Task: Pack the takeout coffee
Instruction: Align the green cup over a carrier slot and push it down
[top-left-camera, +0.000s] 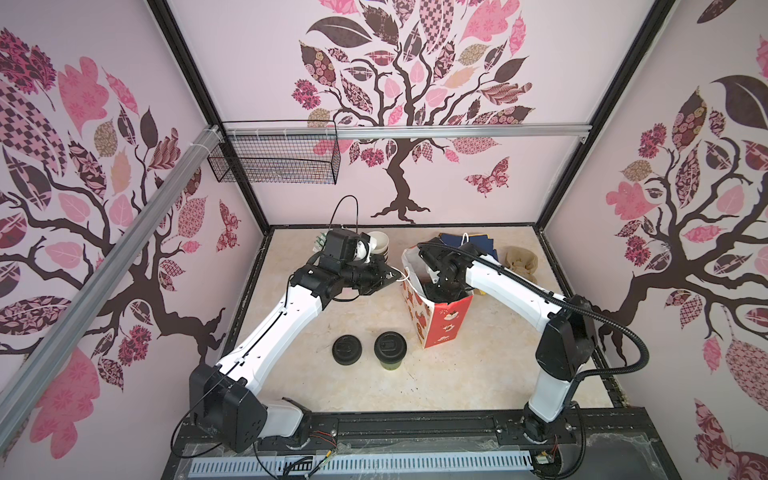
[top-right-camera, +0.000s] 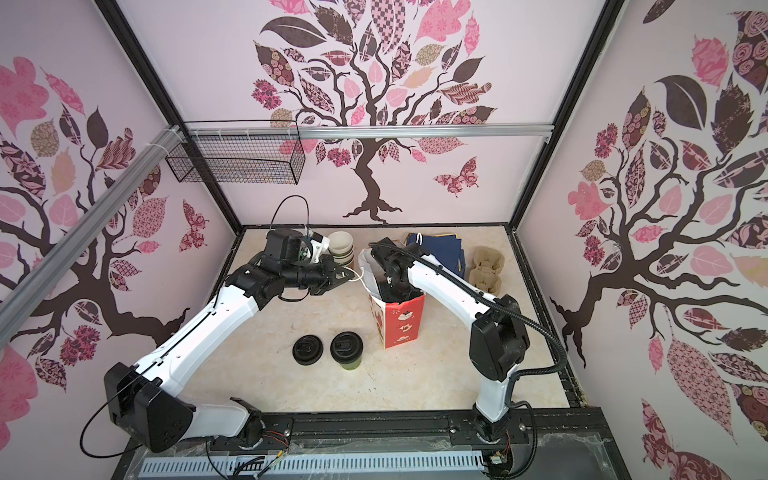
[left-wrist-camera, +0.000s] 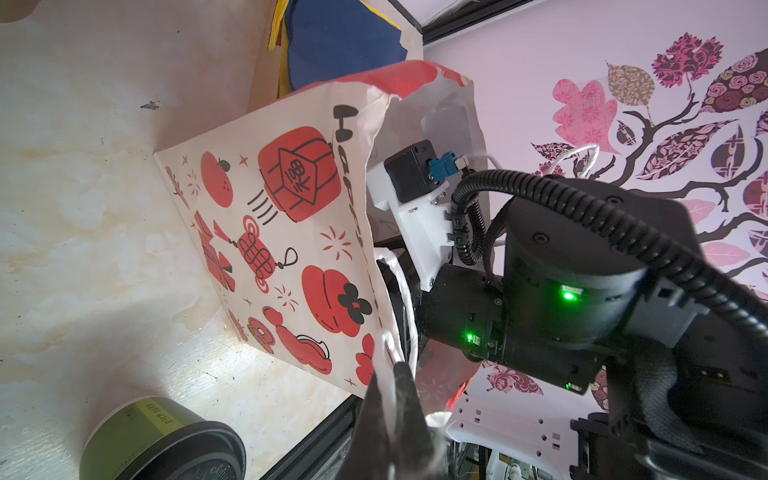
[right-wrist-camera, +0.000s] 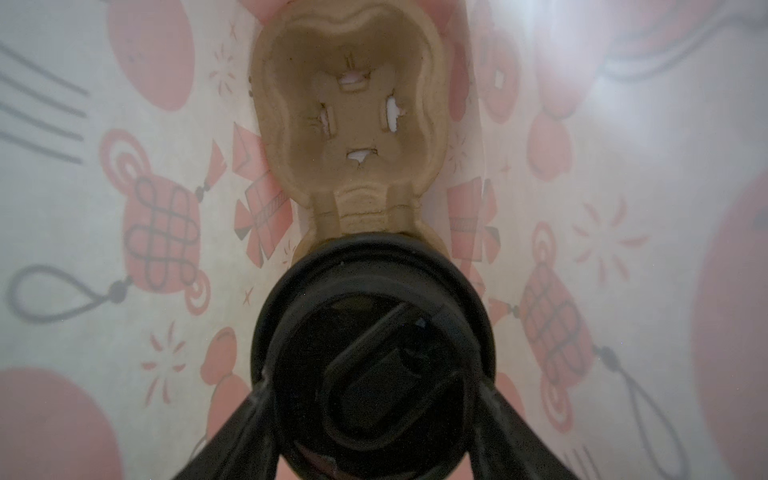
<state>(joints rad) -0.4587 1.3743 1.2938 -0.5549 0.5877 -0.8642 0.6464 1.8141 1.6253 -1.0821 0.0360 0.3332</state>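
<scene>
Left hand (left-wrist-camera: 392, 386) clenched on cord handle (left-wrist-camera: 404, 291) of bag (top-left-camera: 446, 328). Right hand (right-wrist-camera: 372, 386) inside bag, grasping lidded cup (right-wrist-camera: 365, 291) above pulp carrier (right-wrist-camera: 349, 104). Second cup (top-left-camera: 390, 351) toward table (top-left-camera: 457, 382) front edge.

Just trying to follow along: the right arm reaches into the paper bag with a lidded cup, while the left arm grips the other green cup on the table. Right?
Not quite. The left wrist view shows the left gripper pinching the string handle of the paper bag, not a cup; the other green cup stands free on the table. The rest is right.
</scene>
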